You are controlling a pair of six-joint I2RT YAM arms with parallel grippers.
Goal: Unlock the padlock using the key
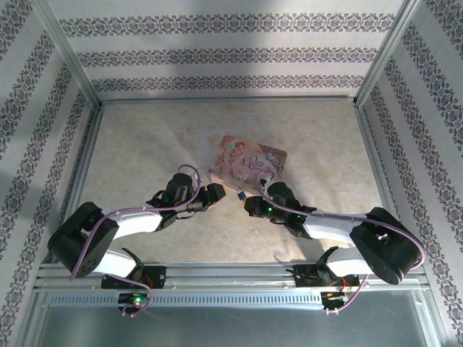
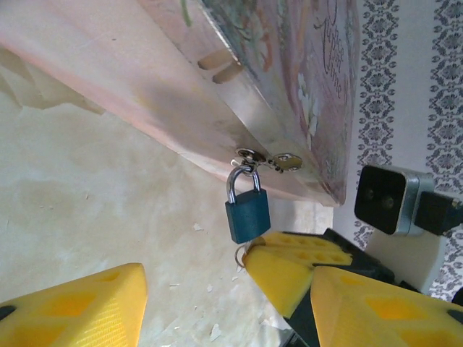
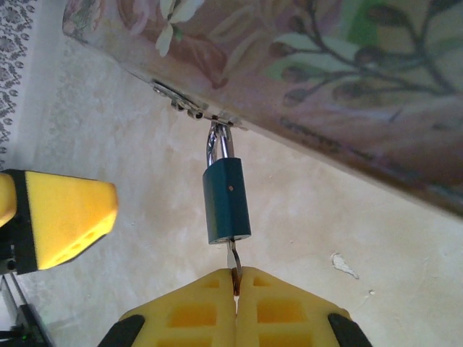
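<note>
Since the tabletop (image 1: 145, 159) carries the pink tin (image 1: 249, 160) loose, with nothing pinning it, we judge that the step in hand, turning the key in the lock, must be done gently enough that the tin is not dragged along. Both arms reach toward the tin's near edge. Our left gripper (image 1: 215, 194) sits just beside the lock, its yellow fingers (image 2: 72, 311) spread wide and holding nothing. Our right gripper (image 3: 235, 278) meets the lock at the bottom of its body, fingers pressed together on the key. The padlock (image 3: 226, 202), blue-teal, hangs by its shackle (image 3: 219, 148) from the small metal hasp (image 2: 249, 154) on the tin's edge, and the shackle is closed as far as we can tell. The key (image 3: 232, 254) runs straight from the right fingers into the bottom face of the lock body and looks seated, though we cannot tell how deep. To do this well, we would bring the left fingers around the lock body and close them on its flat sides, so the body cannot spin with the key. Then we would roll the right wrist about the key's own line without pushing sideways, since so thin a blade could bend or slip from the grip, and we would watch for the shackle to spring.
</note>
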